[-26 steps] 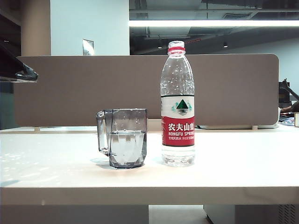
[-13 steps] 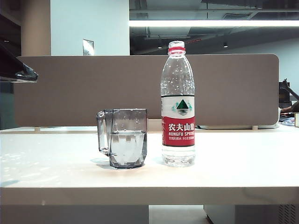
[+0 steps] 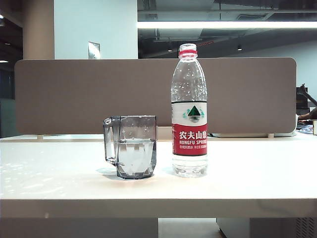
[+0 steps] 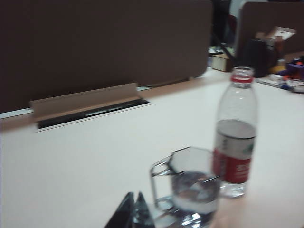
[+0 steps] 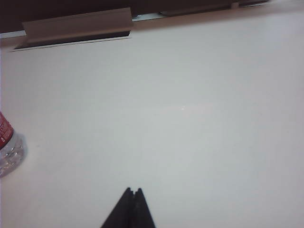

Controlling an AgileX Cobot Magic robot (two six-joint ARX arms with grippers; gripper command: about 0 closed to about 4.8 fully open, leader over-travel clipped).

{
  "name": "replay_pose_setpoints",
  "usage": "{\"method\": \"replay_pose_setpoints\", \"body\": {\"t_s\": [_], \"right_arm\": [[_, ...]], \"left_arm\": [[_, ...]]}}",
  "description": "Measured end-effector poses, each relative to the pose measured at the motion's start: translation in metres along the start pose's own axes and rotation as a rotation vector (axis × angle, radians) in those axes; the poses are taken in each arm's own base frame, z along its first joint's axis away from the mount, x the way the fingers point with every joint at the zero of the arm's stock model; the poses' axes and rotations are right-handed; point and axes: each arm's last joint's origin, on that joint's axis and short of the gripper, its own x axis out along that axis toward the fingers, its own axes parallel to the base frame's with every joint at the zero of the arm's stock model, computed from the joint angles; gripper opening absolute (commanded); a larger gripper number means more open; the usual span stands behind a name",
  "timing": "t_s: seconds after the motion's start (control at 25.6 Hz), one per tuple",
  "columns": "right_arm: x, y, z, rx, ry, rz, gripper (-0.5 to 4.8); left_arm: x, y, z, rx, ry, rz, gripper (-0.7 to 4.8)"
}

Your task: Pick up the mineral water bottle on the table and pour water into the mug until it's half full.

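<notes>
A wide white bench (image 3: 257, 173) fills the near part of the scene, with a grey-brown partition panel (image 3: 74, 94) standing upright along its far edge. At the foot of that panel a long cable slot with a raised flap (image 4: 88, 105) is set into the bench top.

The bottle (image 3: 188, 110) stands upright near the middle of the bench, a little right of centre, and is the tallest thing on it. It is clear plastic with a red ring at the neck, no cap on the open mouth, and a white-and-red label bearing a green mountain mark. Only a low layer of water shows at its bottom below the label; how far the level reaches behind the label cannot be told.

Just beside it on the left, apart from it by a narrow gap, stands the mug (image 3: 131, 147), smoky grey and faceted, its handle pointing left. Water (image 3: 132, 156) fills it to about half its height.

The left gripper (image 4: 134, 210) sits on the near side of the mug, its two dark fingers pressed together, holding nothing. The right gripper (image 5: 133, 205) is over bare bench to the right of the bottle, its fingers likewise closed on nothing.
</notes>
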Motion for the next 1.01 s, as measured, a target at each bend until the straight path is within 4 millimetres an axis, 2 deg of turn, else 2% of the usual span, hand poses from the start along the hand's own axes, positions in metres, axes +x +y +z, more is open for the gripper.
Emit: {"method": "replay_pose_setpoints", "body": {"t_s": [0.16,0.31,0.39,0.62,1.01], "right_arm": [[0.000,0.000,0.000,0.000,0.000,0.000,-0.05],[0.000,0.000,0.000,0.000,0.000,-0.001,-0.05],[0.000,0.000,0.000,0.000,0.001,-0.001,-0.05],[0.000,0.000,0.000,0.000,0.000,-0.001,-0.05],[0.000,0.000,0.000,0.000,0.000,0.000,-0.05]], "left_arm": [[-0.005,0.005,-0.027,-0.029,0.047,0.086,-0.05],[-0.009,0.006,-0.051,-0.106,0.024,0.133,-0.05],[-0.009,0.008,-0.063,-0.163,0.110,0.195,-0.05],[-0.011,0.011,-0.071,-0.182,0.186,0.353,-0.05],[-0.014,0.017,-0.071,-0.152,0.194,0.433,-0.05]]}}
